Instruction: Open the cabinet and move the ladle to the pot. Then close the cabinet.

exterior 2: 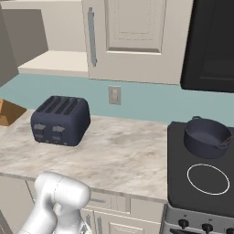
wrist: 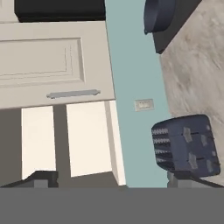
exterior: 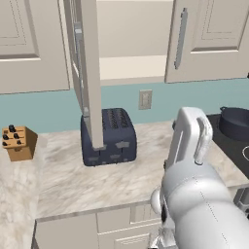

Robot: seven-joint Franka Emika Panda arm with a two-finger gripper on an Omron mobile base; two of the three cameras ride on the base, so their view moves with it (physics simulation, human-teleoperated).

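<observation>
Gripper (wrist: 113, 181): jaws apart, empty. Cabinet (wrist: 43, 61) ahead, one door swung out; open bay (wrist: 85, 140) directly in front; ladle not visible

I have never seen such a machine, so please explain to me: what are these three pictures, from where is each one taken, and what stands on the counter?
It is a rendered kitchen with a white robot arm on a driving base. Two cameras sit behind the arm, left and right; the third sits on the hand, so its picture is rolled sideways. The gripper is open and holds nothing. The tall cabinet has its left door swung open; the right door is shut. On the marble counter stands a dark blue toaster, with a knife block further left. The pot sits on the black stove and seems to have a handle in it.
</observation>
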